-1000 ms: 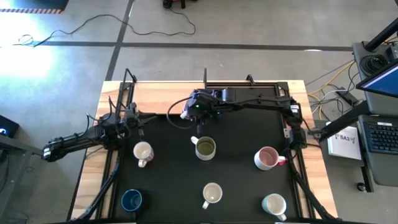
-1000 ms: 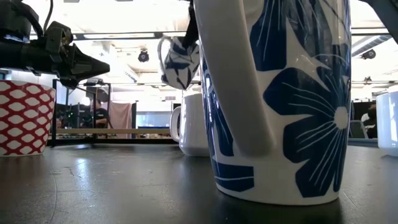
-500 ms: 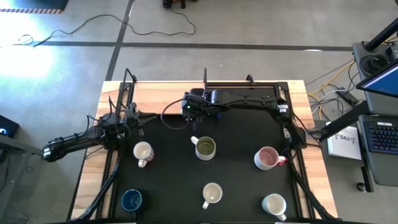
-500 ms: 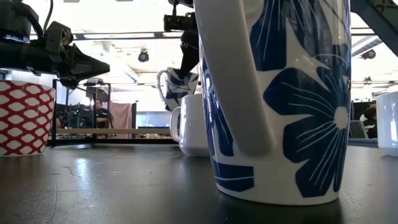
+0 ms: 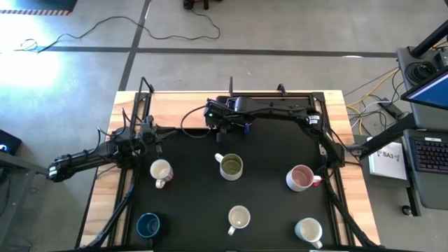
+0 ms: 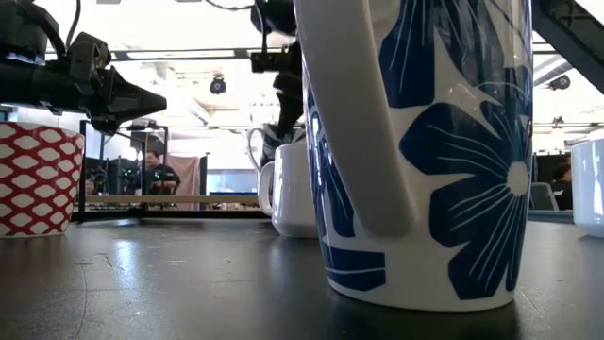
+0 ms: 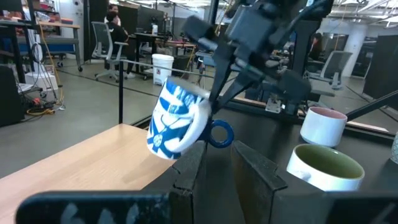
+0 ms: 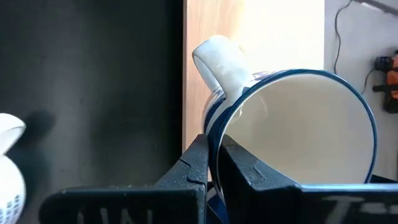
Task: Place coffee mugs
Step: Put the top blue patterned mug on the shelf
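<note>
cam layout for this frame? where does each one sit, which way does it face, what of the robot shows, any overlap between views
High: overhead, straight down on the table; both arms show.
Low: table height, facing the room; a blue-flowered mug fills it, left gripper at upper left.
Left wrist: past its own fingers toward the right gripper gripping a blue-and-white mug.
Right wrist: down its shut fingers onto that mug's rim.
Shared: both wrist views show the held mug; the olive-green mug appears in high and left wrist.

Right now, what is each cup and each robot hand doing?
Blue-and-white printed mug: tilted, off the mat, rim pinched by right gripper.
Left gripper: empty, hovering beside the mat.
Olive-green mug: upright.
Pink mug: upright.
Dark blue mug: upright.
</note>
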Controlling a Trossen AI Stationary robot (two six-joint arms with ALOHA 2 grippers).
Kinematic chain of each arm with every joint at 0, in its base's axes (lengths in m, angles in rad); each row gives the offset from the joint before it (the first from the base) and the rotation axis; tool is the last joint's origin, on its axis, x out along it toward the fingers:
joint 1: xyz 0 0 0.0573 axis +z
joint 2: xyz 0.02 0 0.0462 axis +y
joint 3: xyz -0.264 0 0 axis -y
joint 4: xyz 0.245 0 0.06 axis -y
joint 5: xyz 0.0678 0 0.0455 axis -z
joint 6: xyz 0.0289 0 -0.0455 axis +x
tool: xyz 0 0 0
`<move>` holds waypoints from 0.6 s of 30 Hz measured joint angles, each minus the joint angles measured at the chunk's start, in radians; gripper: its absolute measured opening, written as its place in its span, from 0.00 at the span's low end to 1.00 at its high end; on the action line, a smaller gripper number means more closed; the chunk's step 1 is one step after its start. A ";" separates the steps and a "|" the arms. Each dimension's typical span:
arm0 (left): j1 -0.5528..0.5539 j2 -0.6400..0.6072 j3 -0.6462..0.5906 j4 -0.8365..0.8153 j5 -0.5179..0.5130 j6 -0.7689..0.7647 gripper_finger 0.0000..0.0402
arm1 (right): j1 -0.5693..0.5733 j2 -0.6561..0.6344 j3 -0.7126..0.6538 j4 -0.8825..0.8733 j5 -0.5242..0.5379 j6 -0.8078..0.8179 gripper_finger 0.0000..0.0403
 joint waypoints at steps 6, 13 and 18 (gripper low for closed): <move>0.000 0.000 0.000 0.000 0.000 0.000 0.15 | -0.013 0.017 -0.001 -0.005 0.001 -0.001 0.03; 0.000 0.000 0.000 0.000 0.000 0.000 0.15 | -0.014 0.018 -0.001 -0.001 -0.001 -0.002 0.03; 0.000 0.000 0.000 0.000 0.000 0.000 0.15 | -0.014 0.018 -0.001 -0.001 -0.002 -0.009 0.04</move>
